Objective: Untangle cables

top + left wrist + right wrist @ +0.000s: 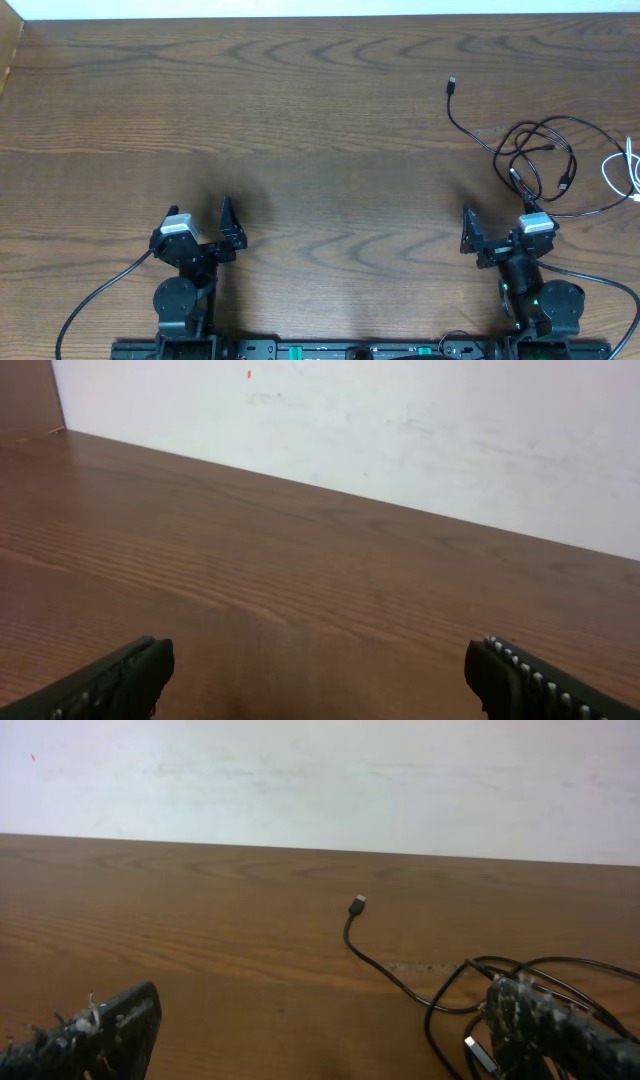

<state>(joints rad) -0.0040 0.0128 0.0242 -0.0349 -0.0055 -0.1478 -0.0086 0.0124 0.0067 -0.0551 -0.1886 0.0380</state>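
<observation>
The black cable (540,155) lies in loose overlapping loops at the table's right side. One tail runs up and left to a small plug (452,84). The white cable (628,172) curls at the right edge, beside the black loops; whether the two cross I cannot tell. My right gripper (500,225) is open, just in front of the black loops and touching nothing. In the right wrist view the black cable (400,982) passes close to the right finger (530,1020), and the right gripper (322,1010) holds nothing. My left gripper (200,218) (320,662) is open over bare wood, far from both cables.
The wooden table (300,120) ends at a white wall (400,430) along its far edge. One thick black arm wire trails from the left gripper and another (600,282) from the right gripper. The arms' mounting rail (330,350) runs along the near edge.
</observation>
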